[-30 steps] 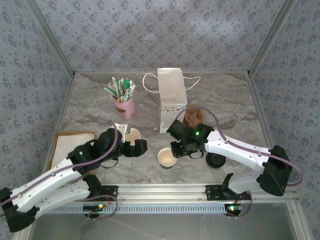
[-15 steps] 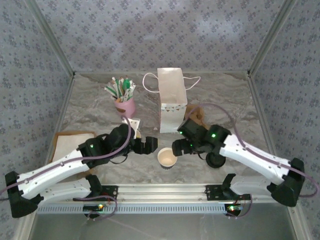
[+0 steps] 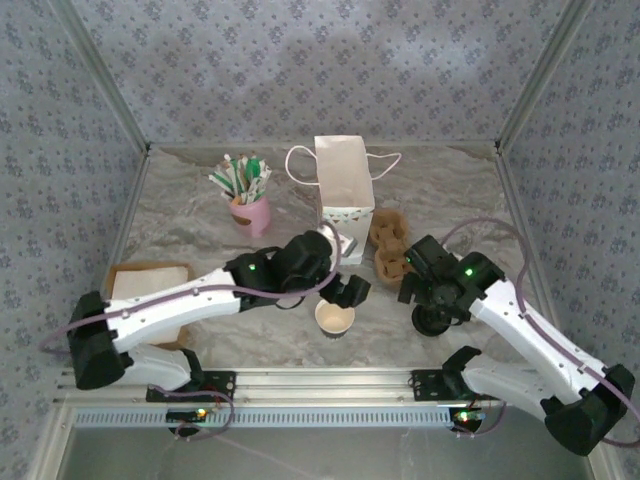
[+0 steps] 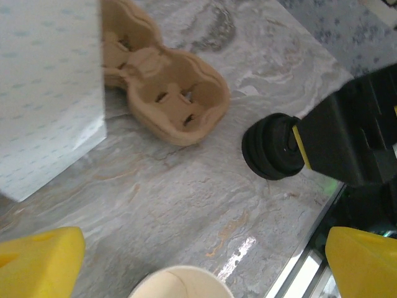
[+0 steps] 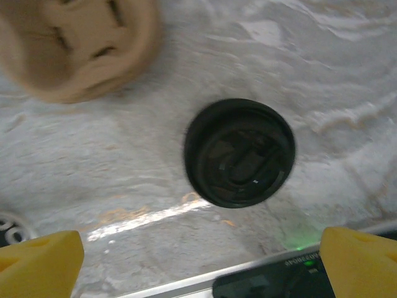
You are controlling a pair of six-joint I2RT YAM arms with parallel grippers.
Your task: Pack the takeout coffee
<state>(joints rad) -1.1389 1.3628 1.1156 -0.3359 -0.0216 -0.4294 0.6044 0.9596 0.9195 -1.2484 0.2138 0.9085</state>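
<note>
The paper cup (image 3: 334, 318) stands upright and lidless near the table's front middle; its cream rim (image 4: 180, 284) shows at the bottom of the left wrist view. My left gripper (image 3: 346, 292) hovers just behind and above it, open, its yellow fingertips (image 4: 38, 261) spread wide with nothing between them. The black lid (image 3: 432, 322) lies flat on the table to the cup's right, apart from it. My right gripper (image 3: 425, 295) hangs over the lid (image 5: 239, 152), open, with the lid ahead of its fingertips (image 5: 363, 261) and not touched.
The brown moulded cup carrier (image 3: 390, 246) lies behind the lid, next to the upright white paper bag (image 3: 345, 195). A pink cup of straws and sticks (image 3: 250, 212) stands at the back left. A flat cardboard piece (image 3: 150, 285) lies at the left edge. A metal rail (image 3: 330, 380) borders the front.
My left arm swung right, from left of the cup to just behind it. My right arm drew back to the right, from beside the cup to over the lid.
</note>
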